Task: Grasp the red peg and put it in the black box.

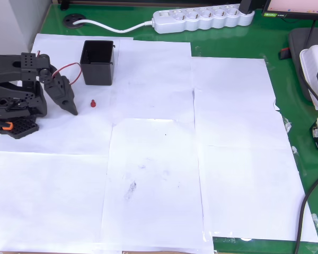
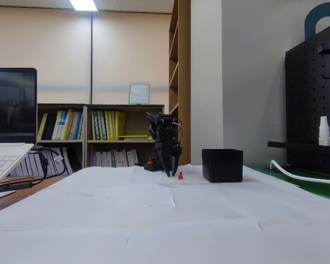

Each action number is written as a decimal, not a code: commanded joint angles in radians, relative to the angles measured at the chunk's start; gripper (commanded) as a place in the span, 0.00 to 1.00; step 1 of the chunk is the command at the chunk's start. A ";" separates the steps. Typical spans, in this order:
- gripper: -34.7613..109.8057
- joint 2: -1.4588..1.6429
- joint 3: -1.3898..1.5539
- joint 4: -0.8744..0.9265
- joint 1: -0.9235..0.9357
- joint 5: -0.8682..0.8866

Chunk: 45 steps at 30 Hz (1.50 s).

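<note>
The red peg (image 1: 93,103) stands on the white paper, a small way in front of the black box (image 1: 98,63) in the overhead view. In the fixed view the red peg (image 2: 180,176) sits just left of the black box (image 2: 223,165). My gripper (image 1: 71,108) hangs at the left, its dark fingers pointing down toward the paper, a short gap left of the peg and not touching it. Nothing is between the fingers, which are apart. In the fixed view the gripper (image 2: 169,172) tip is close to the table beside the peg.
White paper sheets (image 1: 159,159) cover a green table. A white power strip (image 1: 204,17) and cable lie at the far edge. A laptop (image 2: 8,137) stands at the left of the fixed view; cables and devices (image 1: 315,79) crowd the overhead view's right edge.
</note>
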 commanded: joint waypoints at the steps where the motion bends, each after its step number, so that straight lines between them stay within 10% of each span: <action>1: 0.24 0.046 0.063 -0.032 -0.063 0.037; 45: 0.24 0.209 0.000 -0.497 0.035 -0.028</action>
